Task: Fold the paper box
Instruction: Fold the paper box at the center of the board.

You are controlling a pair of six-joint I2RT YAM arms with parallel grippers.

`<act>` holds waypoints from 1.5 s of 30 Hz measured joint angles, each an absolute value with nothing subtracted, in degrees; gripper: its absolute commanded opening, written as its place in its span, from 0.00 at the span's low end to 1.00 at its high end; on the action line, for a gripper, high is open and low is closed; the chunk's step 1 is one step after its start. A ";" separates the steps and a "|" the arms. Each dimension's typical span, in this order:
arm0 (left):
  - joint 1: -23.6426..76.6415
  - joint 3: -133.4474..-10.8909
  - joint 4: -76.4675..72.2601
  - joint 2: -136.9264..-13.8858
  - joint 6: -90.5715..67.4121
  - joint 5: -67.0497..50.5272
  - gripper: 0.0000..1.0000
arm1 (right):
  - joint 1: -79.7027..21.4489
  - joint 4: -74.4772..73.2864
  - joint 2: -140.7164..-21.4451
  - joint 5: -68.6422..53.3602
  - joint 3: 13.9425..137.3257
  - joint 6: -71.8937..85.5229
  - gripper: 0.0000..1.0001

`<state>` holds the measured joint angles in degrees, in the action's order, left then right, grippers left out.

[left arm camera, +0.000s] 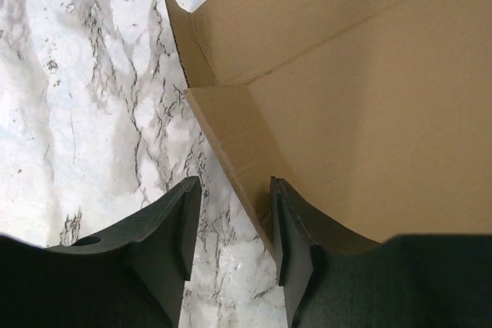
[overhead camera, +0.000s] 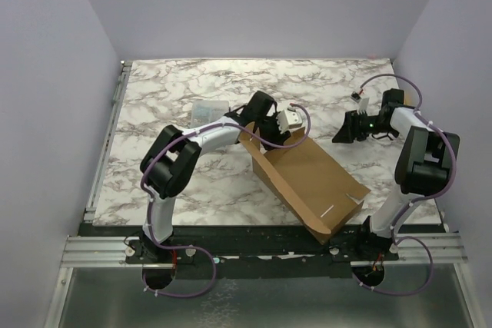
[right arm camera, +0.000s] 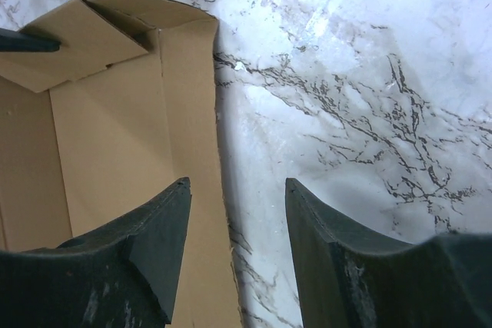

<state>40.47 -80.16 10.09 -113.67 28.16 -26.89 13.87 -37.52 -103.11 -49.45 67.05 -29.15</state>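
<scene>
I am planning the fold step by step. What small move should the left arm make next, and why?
Probably close the left gripper on the wall of the paper box. Its open fingers straddle that wall's edge at the box's far corner, so a squeeze should catch it. The right gripper hangs open near the box, holding nothing.

One brown cardboard box (overhead camera: 307,178) lies by the near edge of the one marble counter (overhead camera: 169,82). One small clear plastic case (overhead camera: 209,110) sits in the counter's far left quarter. Two robot arms rise from the near edge: one left arm (overhead camera: 192,147) and one right arm (overhead camera: 419,155). There are two grippers, the left gripper (left arm camera: 234,186) and the right gripper (right arm camera: 237,183). Each has two dark fingers (left arm camera: 173,228), four in all.
</scene>
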 measured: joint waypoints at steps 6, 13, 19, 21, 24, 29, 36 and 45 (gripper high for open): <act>40.71 -78.96 9.28 -112.90 28.45 -26.04 0.33 | 13.82 -38.15 -106.32 -50.68 68.62 -30.09 0.58; 41.01 -77.03 6.85 -110.19 28.36 -24.95 0.24 | 13.56 -39.59 -106.74 -53.78 71.00 -31.86 0.65; 41.08 -74.56 1.87 -106.19 28.38 -24.21 0.24 | 13.47 -40.40 -107.83 -55.00 75.55 -33.98 1.00; 41.25 -72.60 -0.67 -104.33 28.47 -23.86 0.24 | 13.47 -40.53 -109.08 -55.86 77.32 -34.85 1.00; 41.74 -70.30 -3.75 -102.41 28.75 -23.57 0.24 | 13.45 -40.97 -110.28 -57.82 78.78 -36.18 1.00; 42.13 -68.25 -7.40 -101.67 28.82 -23.24 0.24 | 12.99 -43.62 -110.28 -64.66 78.91 -39.97 1.00; 42.52 -65.82 -11.92 -100.86 28.51 -22.57 0.25 | 10.37 -46.59 -110.78 -69.63 79.13 -42.46 0.88; 42.78 -62.37 -18.13 -99.53 27.27 -22.17 0.29 | 7.31 -42.39 -110.37 -69.43 75.85 -36.07 0.40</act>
